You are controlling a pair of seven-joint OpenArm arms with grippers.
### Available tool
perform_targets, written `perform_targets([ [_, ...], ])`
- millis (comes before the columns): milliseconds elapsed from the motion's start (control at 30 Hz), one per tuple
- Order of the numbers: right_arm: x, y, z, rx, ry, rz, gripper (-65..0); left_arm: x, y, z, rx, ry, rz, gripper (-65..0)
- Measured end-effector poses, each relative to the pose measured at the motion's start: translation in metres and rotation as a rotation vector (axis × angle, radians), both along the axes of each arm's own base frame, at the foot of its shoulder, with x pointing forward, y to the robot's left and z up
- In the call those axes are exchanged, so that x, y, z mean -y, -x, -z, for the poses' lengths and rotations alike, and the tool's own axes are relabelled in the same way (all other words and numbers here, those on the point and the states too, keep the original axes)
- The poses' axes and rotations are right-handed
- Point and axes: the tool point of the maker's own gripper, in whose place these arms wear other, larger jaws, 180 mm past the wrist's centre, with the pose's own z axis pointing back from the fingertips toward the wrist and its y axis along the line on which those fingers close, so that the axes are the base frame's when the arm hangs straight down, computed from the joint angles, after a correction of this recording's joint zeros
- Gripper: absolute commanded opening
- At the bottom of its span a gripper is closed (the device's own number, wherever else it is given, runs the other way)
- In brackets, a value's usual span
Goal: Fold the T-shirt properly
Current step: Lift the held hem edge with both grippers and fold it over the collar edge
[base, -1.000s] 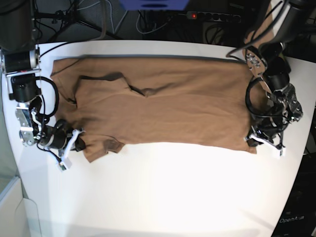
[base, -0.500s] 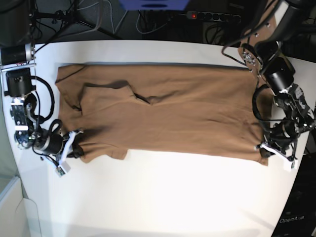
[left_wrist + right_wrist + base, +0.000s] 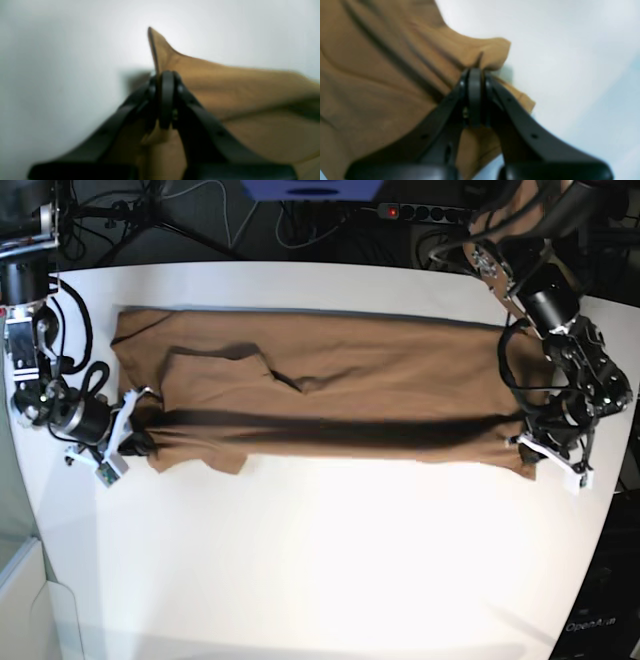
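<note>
We are mid-fold: the shirt point(image 3: 330, 395) lies stretched from 9 to 3 o'clock across the far half of the worktop point(image 3: 330, 570). The left tool point(image 3: 535, 448) is clenched on the near hem corner at 3 o'clock, the right tool point(image 3: 128, 435) on the shoulder end at 9 o'clock (both raise a taut ridge). Next, we judge, both must carry that near edge toward 12 o'clock together, keeping tension even.
</note>
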Motion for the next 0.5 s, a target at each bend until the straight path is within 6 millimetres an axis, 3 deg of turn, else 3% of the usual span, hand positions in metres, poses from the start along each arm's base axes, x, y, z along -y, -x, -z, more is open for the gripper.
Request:
perform_targets([
  [133,-0.001,0.009,-0.020,0.064,-0.007,-0.015,-64.3,-0.005,0.009,-0.012,0.014,-0.041,0.004,-63.2],
  [333,-0.006,0.046,-0.023,0.064,-0.001,-0.033,-64.3,-0.006,0.034,-0.025,0.045,-0.014,0.002,-63.2],
  [500,-0.007,0.064,-0.035,0.096,0.000,-0.037,-64.3,-0.007,0.045,-0.037,0.066,-0.040,0.010,-63.2],
])
